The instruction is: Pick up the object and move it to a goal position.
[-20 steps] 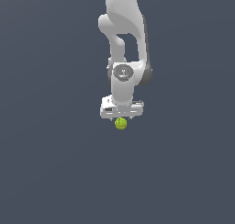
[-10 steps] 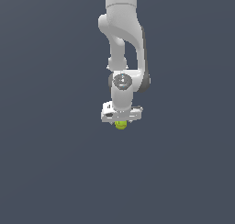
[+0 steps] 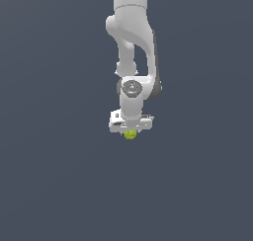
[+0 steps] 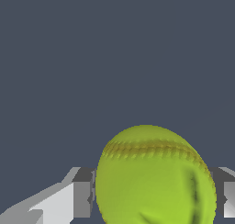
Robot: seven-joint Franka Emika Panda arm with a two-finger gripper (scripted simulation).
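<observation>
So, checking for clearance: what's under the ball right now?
Under the ball only plain dark grey background shows; no surface or shadow is discernible. Its top is covered by the gripper, whose fingers flank it.

A plain dark grey-blue surface (image 3: 54, 185) fills both views, seamless and unmarked.

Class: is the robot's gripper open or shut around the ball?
Shut on the ball: the wrist view shows the fingers pressed against both its sides.
</observation>
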